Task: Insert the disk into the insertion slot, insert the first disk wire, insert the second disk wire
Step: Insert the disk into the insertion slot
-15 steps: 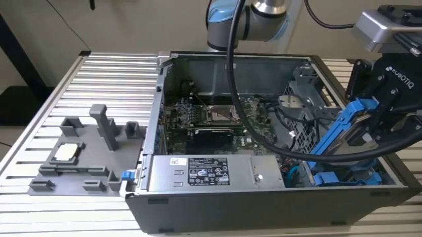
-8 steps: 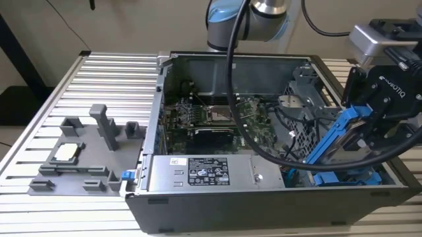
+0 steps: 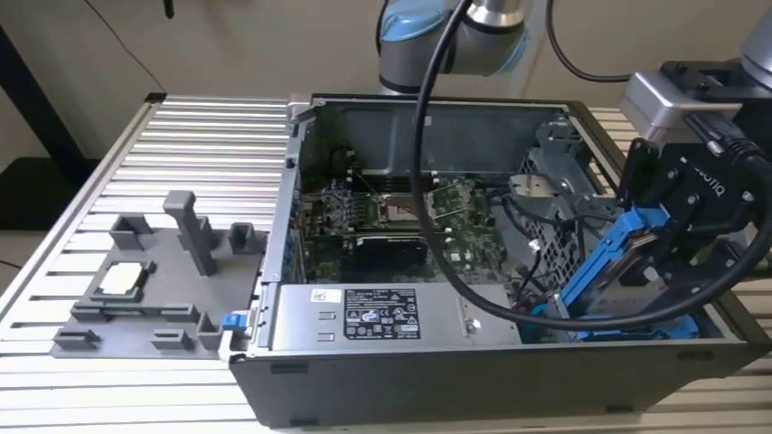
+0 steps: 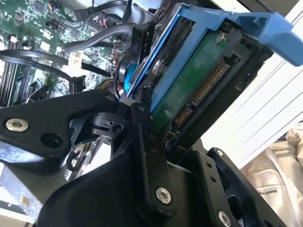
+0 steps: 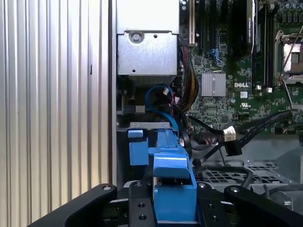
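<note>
I have the disk (image 3: pixel 619 262) pinched by its blue frame. My gripper (image 3: pixel 671 237) is closed on it, and in the first wrist view a black finger (image 5: pixel 138 208) sits hard against each side of the frame. The disk hangs inside the open case (image 3: pixel 483 380), at the exterior view's right, near the front corner and just past the power-supply box (image 3: pixel 374 316).

What matters is the tilt. The disk's long axis runs steeply, its upper end up by my fingers and its lower end slanting down toward the middle of the case. The slot (image 3: pixel 652 331) lies directly beneath, with its blue rails flat along the case floor, so the disk stands at an angle to the bay rather than in line with it. The lower end is down by the rails; I cannot tell whether it touches them.

In the second wrist view the disk's green underside faces the camera and its connector edge (image 4: pixel 207 86) is bare, with nothing plugged in. I judge the disk not yet seated and both wires still to do — loose cables (image 5: pixel 232 142) lie over the motherboard (image 3: pixel 386 217) beside the bay.
</note>
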Robot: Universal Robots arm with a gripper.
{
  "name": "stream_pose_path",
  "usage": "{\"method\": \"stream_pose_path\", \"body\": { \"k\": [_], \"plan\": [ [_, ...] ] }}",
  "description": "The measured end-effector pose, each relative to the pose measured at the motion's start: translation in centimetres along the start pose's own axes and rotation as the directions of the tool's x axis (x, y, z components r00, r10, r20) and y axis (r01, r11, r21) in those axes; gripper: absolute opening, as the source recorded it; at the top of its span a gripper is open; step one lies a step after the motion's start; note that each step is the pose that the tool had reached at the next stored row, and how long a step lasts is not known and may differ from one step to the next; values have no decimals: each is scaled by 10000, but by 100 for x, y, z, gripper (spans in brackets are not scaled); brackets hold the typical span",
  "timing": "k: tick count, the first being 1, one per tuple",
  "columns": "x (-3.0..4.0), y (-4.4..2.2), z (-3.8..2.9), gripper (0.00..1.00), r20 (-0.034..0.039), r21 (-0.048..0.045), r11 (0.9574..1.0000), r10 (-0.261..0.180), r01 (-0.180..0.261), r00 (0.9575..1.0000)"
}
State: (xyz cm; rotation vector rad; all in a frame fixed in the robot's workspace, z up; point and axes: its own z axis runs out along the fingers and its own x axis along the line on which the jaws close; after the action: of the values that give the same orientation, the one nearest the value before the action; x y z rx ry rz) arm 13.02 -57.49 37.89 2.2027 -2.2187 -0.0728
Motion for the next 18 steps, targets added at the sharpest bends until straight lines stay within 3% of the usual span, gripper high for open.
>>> {"method": "stream_pose_path", "body": {
  "k": [9, 17, 18],
  "plan": [
    [3, -6, 142, 33, 1, 0, 10000, 0, 0, 10000],
    [3, -6, 145, 34, 2, 0, 10000, 0, 0, 10000],
    [3, -6, 145, 41, 4, -1, 10000, 0, 0, 10000]
  ]
}}
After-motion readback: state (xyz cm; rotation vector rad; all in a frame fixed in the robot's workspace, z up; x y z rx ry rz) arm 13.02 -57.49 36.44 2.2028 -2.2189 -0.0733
